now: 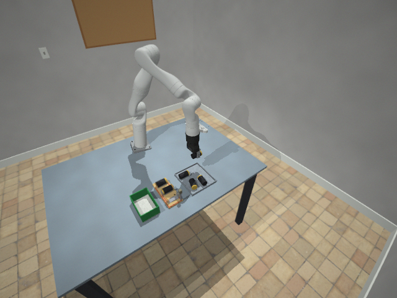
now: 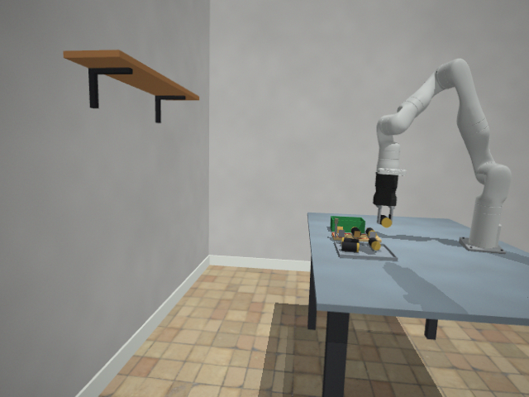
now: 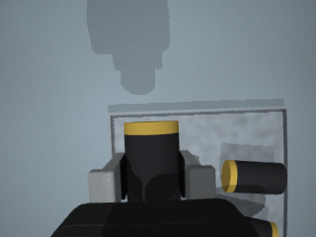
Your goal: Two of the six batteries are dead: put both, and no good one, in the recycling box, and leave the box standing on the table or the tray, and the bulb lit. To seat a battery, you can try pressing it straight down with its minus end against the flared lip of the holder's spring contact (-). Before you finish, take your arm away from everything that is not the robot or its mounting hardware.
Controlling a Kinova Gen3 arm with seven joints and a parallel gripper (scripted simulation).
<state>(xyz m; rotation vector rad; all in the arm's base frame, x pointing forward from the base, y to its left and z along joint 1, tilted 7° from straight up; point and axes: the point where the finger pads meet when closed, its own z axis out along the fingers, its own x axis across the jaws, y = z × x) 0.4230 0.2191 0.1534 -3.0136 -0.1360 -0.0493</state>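
You had the gripper (image 1: 196, 155) (image 2: 385, 217) (image 3: 152, 167) partly open, its fingers closed against the sides of a black battery with a yellow end (image 1: 201, 153) (image 2: 386, 222) (image 3: 151, 163). And there it hung, above the blue table (image 1: 96, 224) (image 2: 418, 282) (image 3: 49, 118), near the tray (image 1: 204, 187) (image 2: 368, 258) (image 3: 285, 148)! That battery lay level in your grip, its yellow end facing the exterior camera.

Down in the tray, you had three more batteries on their sides: one nearest the arm (image 1: 183, 174) (image 2: 374, 244), one on the holder side with its yellow end pointing away from the arm's base (image 1: 192, 184) (image 3: 262, 227), and one with its yellow end towards the base (image 1: 202, 180) (image 2: 350, 245) (image 3: 259, 177).

Next to the tray came your holder (image 1: 173, 203), with two batteries side by side in it, and just beyond stood the green recycling box (image 1: 150, 213) (image 2: 348, 224), upright on the table, its pale floor showing. Whether your bulb was lit, you couldn't tell from these views.
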